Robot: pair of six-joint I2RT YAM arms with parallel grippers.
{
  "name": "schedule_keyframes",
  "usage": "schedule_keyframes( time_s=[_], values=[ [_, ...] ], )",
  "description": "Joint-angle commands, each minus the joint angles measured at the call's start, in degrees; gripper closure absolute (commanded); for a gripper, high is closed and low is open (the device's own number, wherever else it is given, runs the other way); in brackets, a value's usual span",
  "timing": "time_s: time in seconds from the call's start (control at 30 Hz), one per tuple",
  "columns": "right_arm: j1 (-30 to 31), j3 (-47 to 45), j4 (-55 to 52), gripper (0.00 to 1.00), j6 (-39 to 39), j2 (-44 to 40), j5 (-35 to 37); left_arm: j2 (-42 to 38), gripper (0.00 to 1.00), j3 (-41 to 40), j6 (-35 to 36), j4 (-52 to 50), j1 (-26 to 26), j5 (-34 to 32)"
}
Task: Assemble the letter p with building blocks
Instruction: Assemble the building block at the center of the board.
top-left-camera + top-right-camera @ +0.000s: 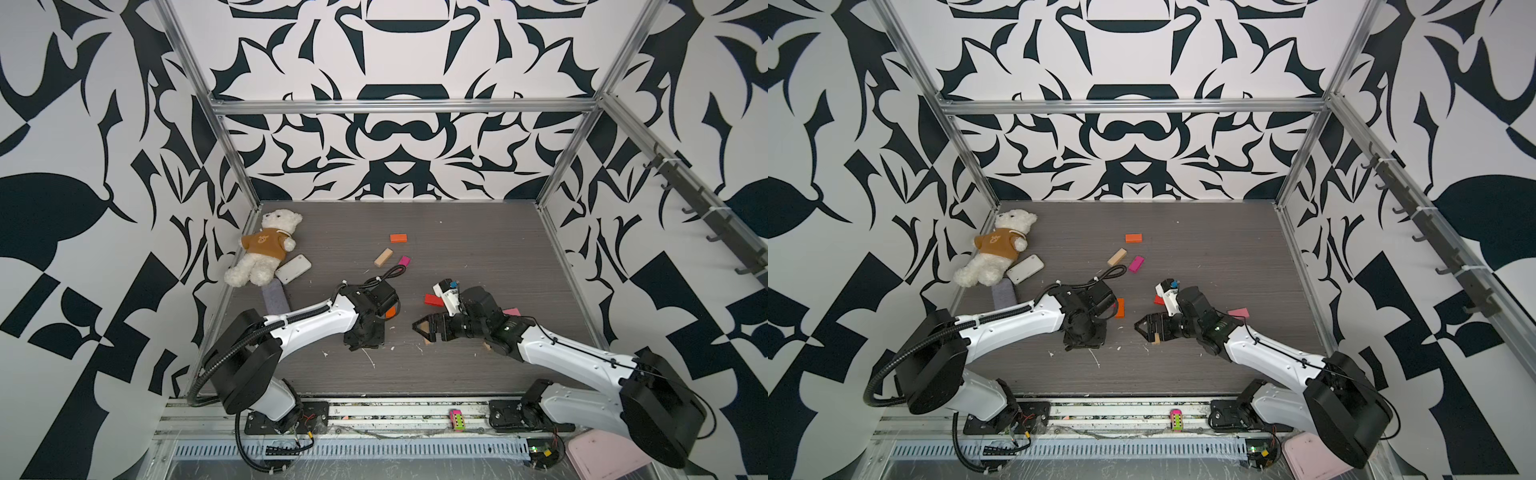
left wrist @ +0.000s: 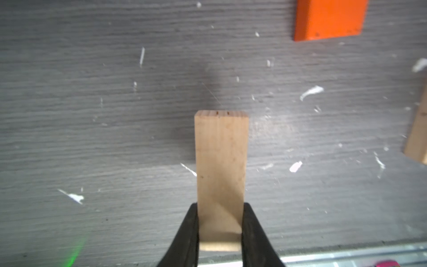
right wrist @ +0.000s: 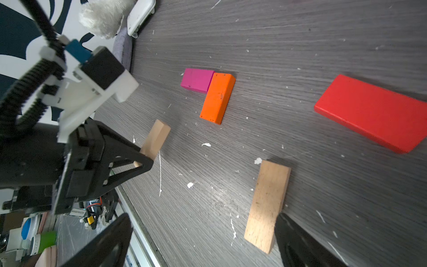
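Observation:
My left gripper point(image 2: 220, 208) is shut on the end of a tan building block point(image 2: 221, 157), holding it tilted just above the grey table; both top views show this gripper point(image 1: 365, 338) left of centre. My right gripper point(image 3: 203, 231) stands wide open, and another tan block point(image 3: 268, 205) lies flat on the table beside one finger. A magenta block point(image 3: 196, 80) touches an orange one point(image 3: 217, 98), and a red block point(image 3: 372, 112) lies apart from them. Further back lie an orange point(image 1: 398, 238), a tan point(image 1: 383, 257) and a magenta block point(image 1: 404, 261). A light pink block point(image 1: 512, 311) lies by the right arm.
A teddy bear point(image 1: 266, 249), a white phone-like case point(image 1: 293, 269) and a grey cylinder point(image 1: 275, 297) occupy the back left. A toy car point(image 1: 456, 419) sits on the front rail, and a pink tray point(image 1: 602, 455) is at the front right. White flecks dot the table.

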Motion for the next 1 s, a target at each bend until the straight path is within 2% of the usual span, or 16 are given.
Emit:
schedule_keyframes(
  time_s=[0.0,0.17,0.33,0.97],
  values=[
    [-0.09,-0.40,2.24,0.01,-1.74,-1.38,0.37,2.91,0.73,2.35,1.96,-2.26,0.60,-0.19],
    [0.04,-0.76,2.85,0.01,-2.06,-0.64,1.27,7.68,0.73,4.63,2.41,-1.39,1.46,-1.10],
    [2.70,-0.28,0.60,0.01,-4.18,-1.81,6.68,10.42,0.74,4.79,1.73,1.22,2.79,-1.36],
    [2.91,-0.16,0.01,0.01,-4.93,-1.94,7.60,13.84,0.74,6.11,1.34,2.11,5.00,-3.51]
  ],
)
